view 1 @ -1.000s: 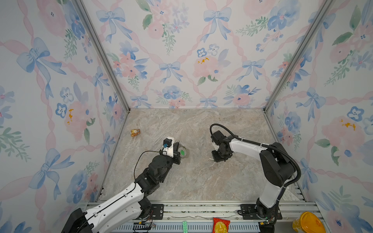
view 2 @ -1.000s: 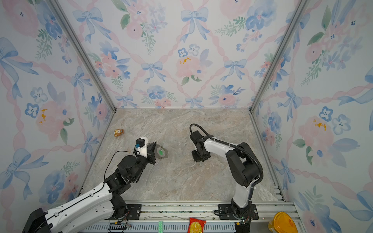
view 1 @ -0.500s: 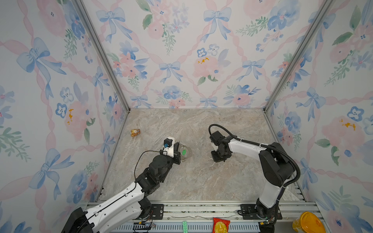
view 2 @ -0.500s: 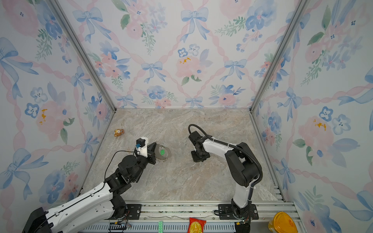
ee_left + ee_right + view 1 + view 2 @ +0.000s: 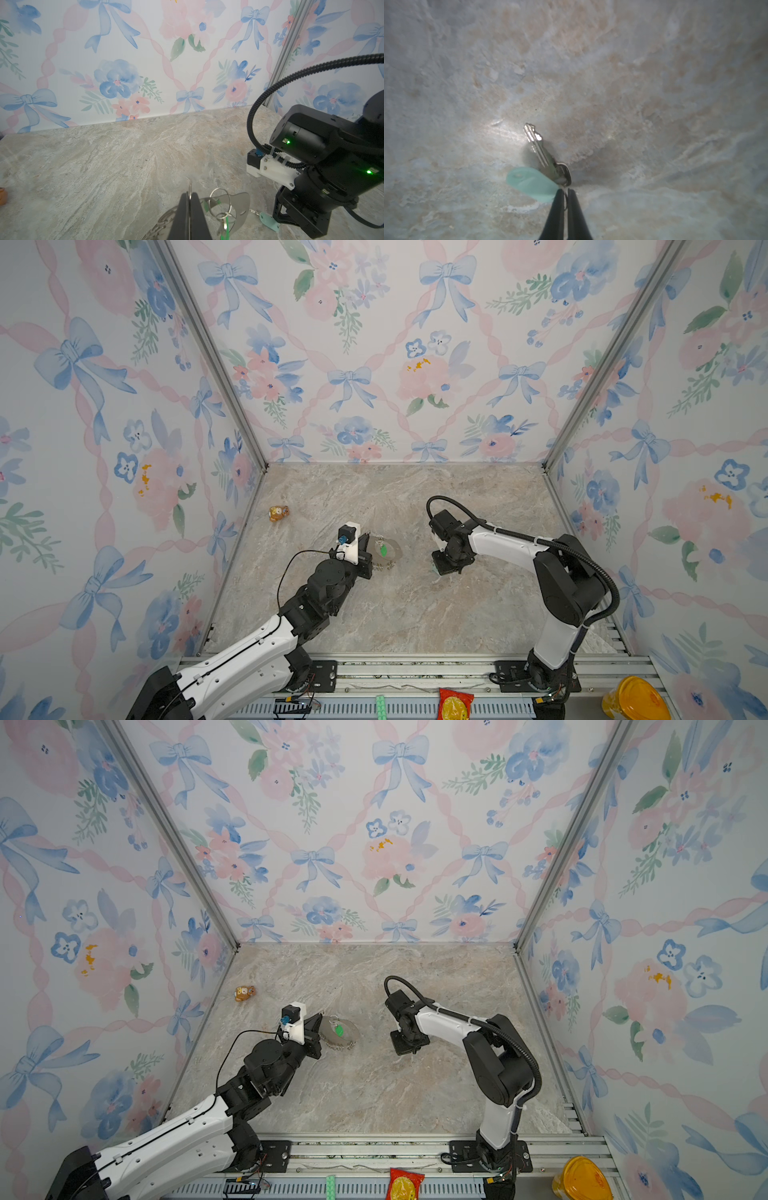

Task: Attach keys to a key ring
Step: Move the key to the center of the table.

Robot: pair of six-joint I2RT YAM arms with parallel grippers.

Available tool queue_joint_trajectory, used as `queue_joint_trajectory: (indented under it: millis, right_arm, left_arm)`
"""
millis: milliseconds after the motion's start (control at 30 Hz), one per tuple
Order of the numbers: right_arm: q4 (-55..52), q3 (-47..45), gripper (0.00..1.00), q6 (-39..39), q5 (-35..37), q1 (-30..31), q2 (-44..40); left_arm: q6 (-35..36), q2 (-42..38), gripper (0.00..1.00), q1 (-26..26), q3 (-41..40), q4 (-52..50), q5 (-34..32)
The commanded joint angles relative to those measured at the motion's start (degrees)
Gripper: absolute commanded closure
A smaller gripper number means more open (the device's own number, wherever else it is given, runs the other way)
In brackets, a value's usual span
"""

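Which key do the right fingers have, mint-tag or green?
The mint-tag key: the right fingers are shut on the small ring at its head. The green key is over at the key ring, which the left fingers hold.

marble tabletop [image 5: 395,614] with bear figurine [image 5: 278,513]

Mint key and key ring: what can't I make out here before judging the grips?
- Mint key: in both top views the right gripper covers nearly all of it.
- Key ring: the left wrist view's edge cuts it off; the left gripper hides the pinch.
- Green key: blurred there, too small in top views.
- Right wrist view: blur hides whether the jaws pinch the mint key's loop or head.
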Motion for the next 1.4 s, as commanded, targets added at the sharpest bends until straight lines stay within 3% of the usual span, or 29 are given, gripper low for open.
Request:
queue_joint_trajectory:
  millis: [0,833,1367]
  right_arm:
    - [-1.8,0.9,0.92,0.5,0.1,1.0,-0.6]
    - [1.6,-3.2,1.00,-0.4,9.4,4.6,-4.3]
    - [11.1,-13.3,0.99,5.9,16.7,11.0,-7.3]
  left_arm:
    - [0.9,-0.2,1.00,-0.3,-0.2,2.6,-0.6]
    - [1.0,0.0,1.00,-0.6,-0.3,2.6,-0.7]
    - [1.1,-0.1,1.00,-0.7,-0.4,2.6,-1.0]
